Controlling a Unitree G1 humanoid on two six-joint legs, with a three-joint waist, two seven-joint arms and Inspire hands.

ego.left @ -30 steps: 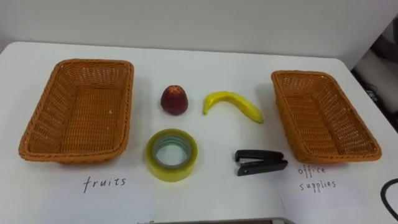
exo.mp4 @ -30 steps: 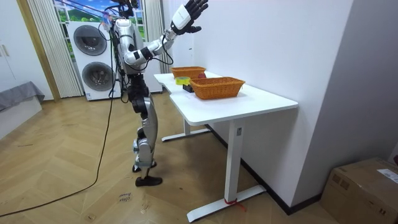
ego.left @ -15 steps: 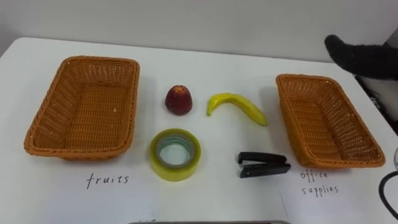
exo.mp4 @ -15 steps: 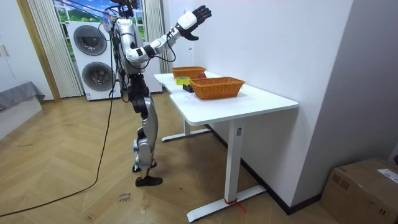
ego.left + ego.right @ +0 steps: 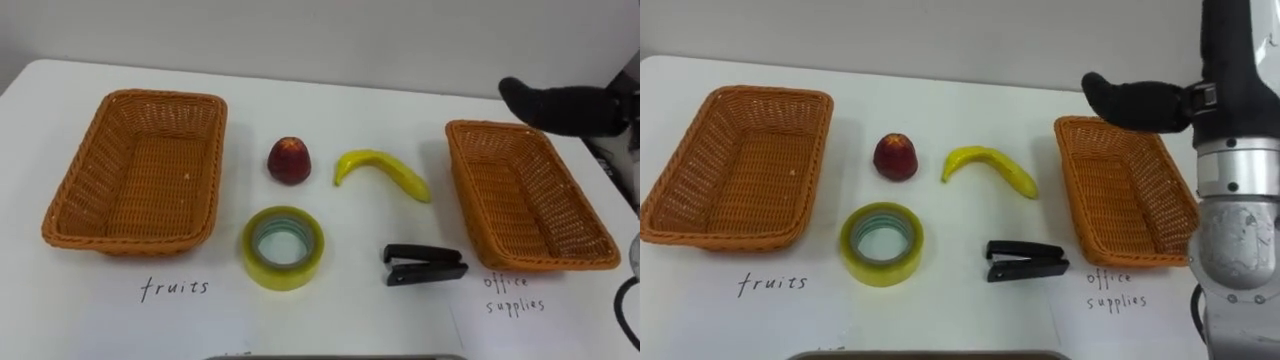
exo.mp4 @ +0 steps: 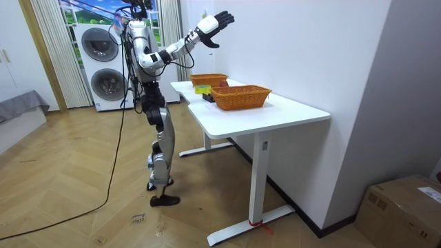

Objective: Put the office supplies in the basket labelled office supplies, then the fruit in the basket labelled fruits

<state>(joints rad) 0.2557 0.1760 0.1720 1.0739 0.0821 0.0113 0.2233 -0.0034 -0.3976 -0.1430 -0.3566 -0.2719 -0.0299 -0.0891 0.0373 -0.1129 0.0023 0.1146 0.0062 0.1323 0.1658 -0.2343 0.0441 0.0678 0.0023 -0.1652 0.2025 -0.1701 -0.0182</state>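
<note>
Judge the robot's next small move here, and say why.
Probably lower the right hand toward the stapler. The hand hovers open and holding nothing above the far rim of the right basket, and the stapler lies just left of that basket, not yet sorted.

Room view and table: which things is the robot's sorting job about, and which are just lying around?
Job: apple, banana, tape roll, stapler, left basket, right basket, and the raised right hand.
Just there: stacked washing machines, cardboard box, curtain.
</note>
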